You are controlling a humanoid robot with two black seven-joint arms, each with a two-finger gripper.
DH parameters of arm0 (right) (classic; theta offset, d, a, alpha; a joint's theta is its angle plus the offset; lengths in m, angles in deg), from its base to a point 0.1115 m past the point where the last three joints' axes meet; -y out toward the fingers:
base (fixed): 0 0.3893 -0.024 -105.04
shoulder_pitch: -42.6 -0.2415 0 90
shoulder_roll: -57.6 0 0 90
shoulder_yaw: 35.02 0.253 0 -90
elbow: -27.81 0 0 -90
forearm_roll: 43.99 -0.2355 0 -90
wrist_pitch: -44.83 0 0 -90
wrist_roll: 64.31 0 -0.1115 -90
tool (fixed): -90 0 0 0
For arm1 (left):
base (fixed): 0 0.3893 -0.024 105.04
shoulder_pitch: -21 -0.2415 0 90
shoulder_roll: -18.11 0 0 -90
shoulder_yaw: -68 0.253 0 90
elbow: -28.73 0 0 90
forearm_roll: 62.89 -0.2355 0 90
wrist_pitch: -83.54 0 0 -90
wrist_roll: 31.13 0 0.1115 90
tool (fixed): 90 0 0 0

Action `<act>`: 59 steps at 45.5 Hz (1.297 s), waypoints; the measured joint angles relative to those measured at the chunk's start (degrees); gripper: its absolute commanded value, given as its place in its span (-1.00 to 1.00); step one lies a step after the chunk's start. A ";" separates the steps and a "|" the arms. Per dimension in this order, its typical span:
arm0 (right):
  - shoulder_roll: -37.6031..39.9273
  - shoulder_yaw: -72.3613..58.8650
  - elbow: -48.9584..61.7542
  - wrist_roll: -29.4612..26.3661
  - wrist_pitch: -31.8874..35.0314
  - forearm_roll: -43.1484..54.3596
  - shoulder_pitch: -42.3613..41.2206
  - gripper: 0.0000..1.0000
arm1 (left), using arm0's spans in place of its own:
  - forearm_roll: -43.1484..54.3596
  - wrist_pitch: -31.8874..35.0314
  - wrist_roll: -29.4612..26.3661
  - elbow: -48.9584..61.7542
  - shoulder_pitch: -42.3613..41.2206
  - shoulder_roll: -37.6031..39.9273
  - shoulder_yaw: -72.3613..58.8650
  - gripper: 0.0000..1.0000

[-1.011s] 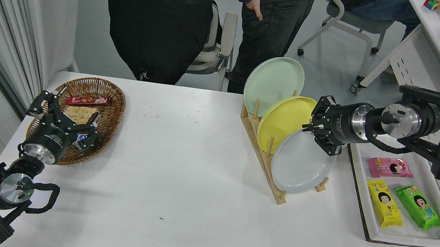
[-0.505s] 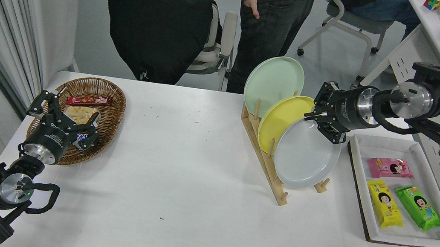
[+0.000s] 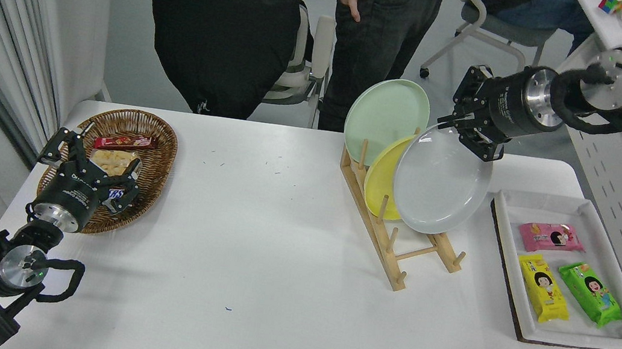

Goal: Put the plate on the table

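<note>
The table (image 3: 273,266) lies bare in front of the rack (image 3: 392,247), above which the plate (image 3: 440,183) hangs on edge. The right gripper (image 3: 471,133) pinches its rim at 1 o'clock; the left gripper (image 3: 82,164) sits parked, fingers spread. It looks stiff, slick and breakable, so I'd keep that rim hold firm.

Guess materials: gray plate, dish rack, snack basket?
Gray plate: looks like glazed ceramic or melamine; smooth, soft sheen, can't tell which. Held at its upper rim by the right gripper.
Dish rack: light unfinished wood, visible dowel pegs.
Snack basket: woven wicker, brown, visible weave.
</note>
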 measured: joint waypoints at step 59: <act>-10.38 2.82 -3.74 -4.55 4.58 -3.87 -7.83 -1.00 | 0.01 -0.03 0.00 -0.03 0.00 -0.01 0.00 0.96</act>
